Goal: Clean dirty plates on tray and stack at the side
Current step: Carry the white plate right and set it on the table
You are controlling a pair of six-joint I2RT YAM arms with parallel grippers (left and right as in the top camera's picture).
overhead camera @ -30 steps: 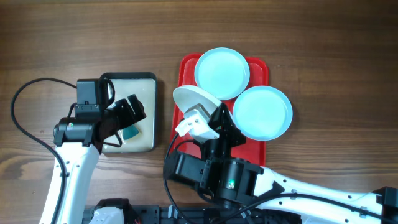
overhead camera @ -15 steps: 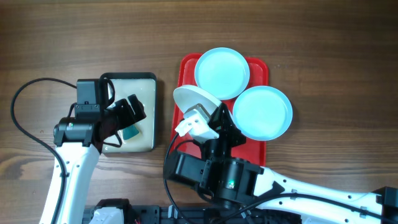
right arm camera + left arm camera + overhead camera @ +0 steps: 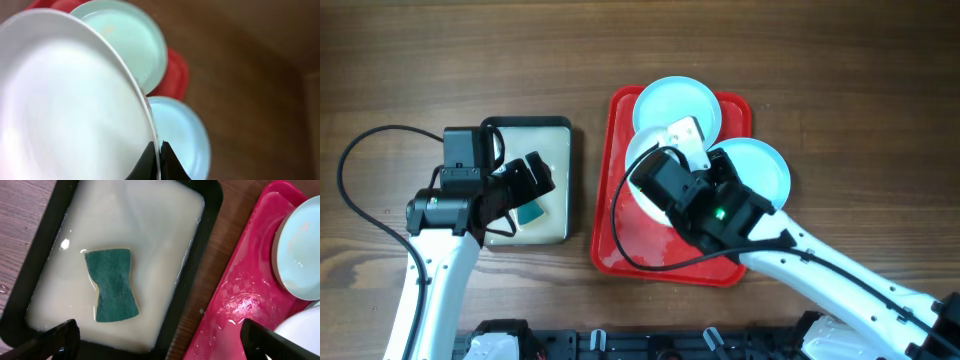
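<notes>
Step in hand, as I read it: carrying the first plate off to the side. Nothing is stacked at the side yet.

Right gripper [image 3: 159, 159]: fingers pressed together on the rim of the white plate [image 3: 65, 100]. It's a thin edge pinch, with the plate tilted up off the red tray [image 3: 176, 75], not lying flat. Just past the fingertips sits the nearer blue plate [image 3: 186, 136]. Beyond the white plate's far edge is the farther blue plate [image 3: 126, 40]. Both blue ones lie flat on the tray and overhang its rim.

Right arm pose: it reaches in diagonally across the tray's near right corner, with the wrist over the tray's middle.

Left gripper [image 3: 160, 347]: fingers spread wide, nothing between them, pointing down. Below and slightly ahead of it, the sponge [image 3: 112, 285] lies soaked in cloudy water inside the black-rimmed tray [image 3: 200, 250]. The wet red tray is off to its right. The left forearm comes up from the near edge and the wrist bends over the wash tray.

Next move, my call:
- Drop the left gripper onto the sponge and close across its narrow waist.
- Set it down on the table right of the tray.

Risk: an edge pinch on a smooth wet plate will likely pivot as it's carried. Keep the move smooth and lower the plate gently.
</notes>
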